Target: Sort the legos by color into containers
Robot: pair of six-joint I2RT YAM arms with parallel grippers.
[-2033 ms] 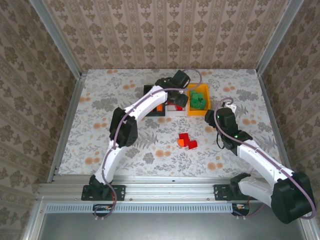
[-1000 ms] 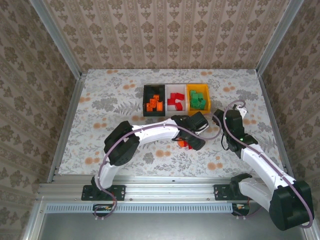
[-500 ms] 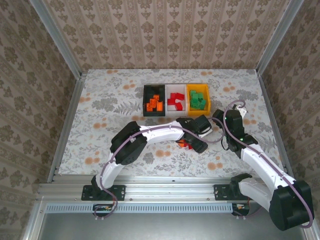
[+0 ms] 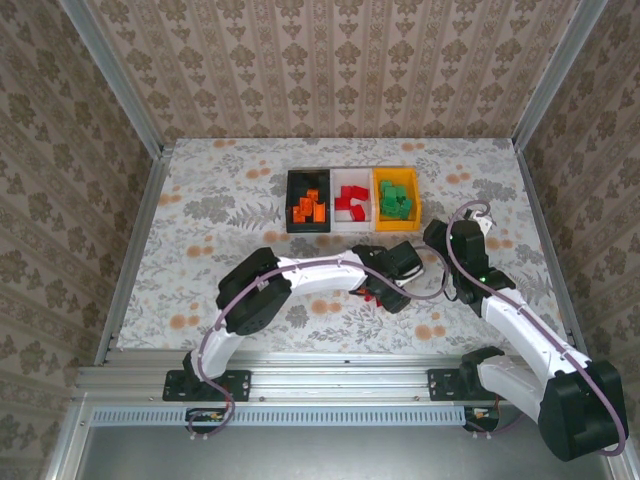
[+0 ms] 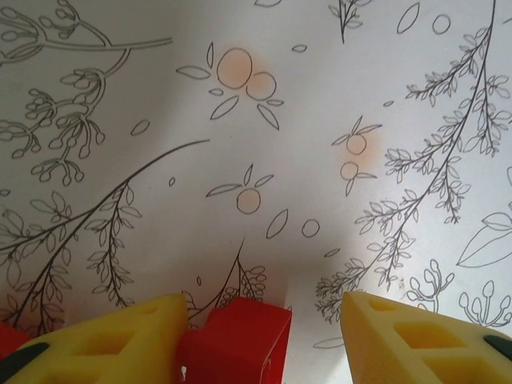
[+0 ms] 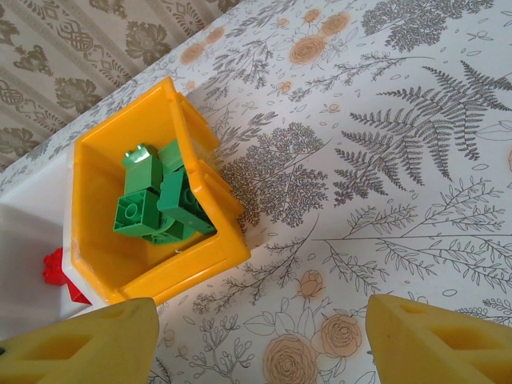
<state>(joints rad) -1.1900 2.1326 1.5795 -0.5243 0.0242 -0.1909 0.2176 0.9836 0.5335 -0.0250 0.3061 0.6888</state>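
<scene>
Left tool (image 5: pixel 262 302): fingers apart, red lego (image 5: pixel 236 344) against one finger only.
Risk: off-centre pinch skids it across worktop (image 5: pixel 320 120).
Right tool (image 6: pixel 262 308): apart, empty.

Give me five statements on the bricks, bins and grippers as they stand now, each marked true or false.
1. The green bricks lie in the orange-yellow bin. True.
2. The black bin holds green bricks. False: it holds orange bricks.
3. The left gripper has a red brick between its jaws. True.
4. The right gripper holds a green brick. False: its jaws stand open with nothing between them.
5. The white bin stands between the other two. True.
</scene>
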